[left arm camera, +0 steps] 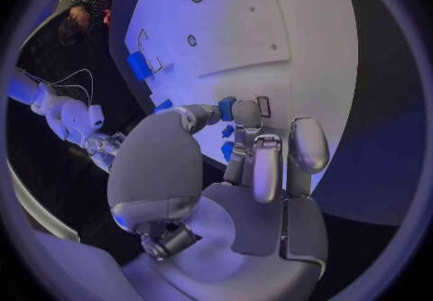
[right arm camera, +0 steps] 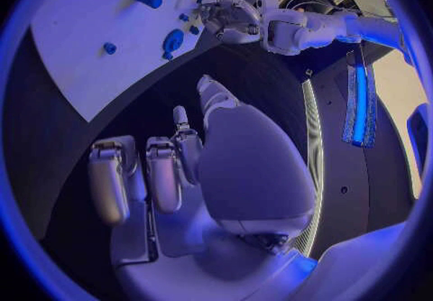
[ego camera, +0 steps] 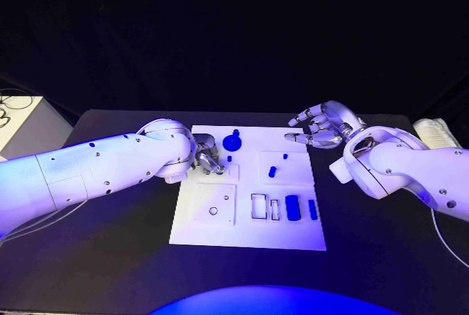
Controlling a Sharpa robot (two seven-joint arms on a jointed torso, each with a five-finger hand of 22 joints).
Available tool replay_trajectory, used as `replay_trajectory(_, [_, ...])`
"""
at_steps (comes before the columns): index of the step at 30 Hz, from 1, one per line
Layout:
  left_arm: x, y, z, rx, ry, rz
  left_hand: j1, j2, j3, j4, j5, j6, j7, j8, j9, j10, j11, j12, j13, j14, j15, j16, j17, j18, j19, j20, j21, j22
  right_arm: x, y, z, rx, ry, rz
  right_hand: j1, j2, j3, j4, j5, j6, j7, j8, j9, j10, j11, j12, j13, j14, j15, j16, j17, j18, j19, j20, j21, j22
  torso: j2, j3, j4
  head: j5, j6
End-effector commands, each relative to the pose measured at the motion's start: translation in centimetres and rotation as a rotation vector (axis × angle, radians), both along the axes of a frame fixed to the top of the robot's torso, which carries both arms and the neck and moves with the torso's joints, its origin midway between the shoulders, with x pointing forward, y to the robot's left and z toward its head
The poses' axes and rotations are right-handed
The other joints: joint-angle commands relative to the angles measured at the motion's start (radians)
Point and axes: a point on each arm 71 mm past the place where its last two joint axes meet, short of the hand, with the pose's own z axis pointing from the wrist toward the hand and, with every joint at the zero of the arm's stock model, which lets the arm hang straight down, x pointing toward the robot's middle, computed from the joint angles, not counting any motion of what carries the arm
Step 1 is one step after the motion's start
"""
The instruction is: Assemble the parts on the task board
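The white task board [ego camera: 249, 230] lies mid-table. My left hand [ego camera: 208, 159] hovers over its far-left small plate and pinches a small blue part [left arm camera: 226, 107] between thumb and a finger, beside a small rectangular slot [left arm camera: 263, 106]. My right hand [ego camera: 322, 125] hovers over the board's far right corner with fingers apart and nothing in it [right arm camera: 172, 171]. Loose on the board lie a round blue knobbed piece [ego camera: 232, 141], a small peg [ego camera: 284, 154] and a short cylinder [ego camera: 272, 171]. A blue block [ego camera: 292, 206] and a narrow bar [ego camera: 313, 208] sit near the rectangular slots [ego camera: 259, 205].
A round hole [ego camera: 213, 211] marks the board's front-left plate. A white box [ego camera: 19, 125] with a cable stands at the table's left edge. A pale object [ego camera: 430, 129] lies at the far right. Black tabletop surrounds the board.
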Motion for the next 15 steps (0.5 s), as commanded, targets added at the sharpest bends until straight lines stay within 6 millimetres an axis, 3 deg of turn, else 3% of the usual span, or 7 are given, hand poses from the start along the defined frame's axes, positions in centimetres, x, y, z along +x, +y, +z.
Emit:
replay_trajectory(1, [-0.44,-0.39,-0.65,0.004,0.04,-0.023,-0.012,0.003,0.213,-0.222,-0.003,0.004,-0.004,0.001,0.002,0.012,-0.003,0.002,0.0,0.071,-0.006,0.006,0.179,-0.014,0.003,-0.001,-0.001,-0.002,-0.03,0.12,-0.03,-0.007,-0.002,0.016,-0.003,0.008,0.001,0.004,0.003,-0.006,-0.001,0.003,-0.002,-0.009,0.001,-0.004,0.092,0.097,0.008,-0.005,0.237,0.002,0.088,0.007,-0.006,0.24,-0.001,0.0,0.0008,-0.001,-0.002])
replay_trajectory(15, [-0.17,-0.43,-0.58,-0.008,0.019,-0.005,-0.045,0.018,0.165,-0.19,-0.017,0.006,-0.015,-0.002,0.008,0.023,-0.01,0.003,0.002,0.072,-0.012,0.006,0.18,-0.014,0.0,-0.007,-0.009,-0.009,-0.01,0.11,-0.06,-0.006,-0.001,0.015,-0.004,0.009,0.001,0.004,0.004,-0.007,-0.001,0.004,-0.002,-0.01,0.001,-0.006,0.091,0.097,0.008,-0.005,0.236,0.002,0.088,0.007,-0.007,0.24,0.0,-0.0007,0.0007,-0.002,0.0])
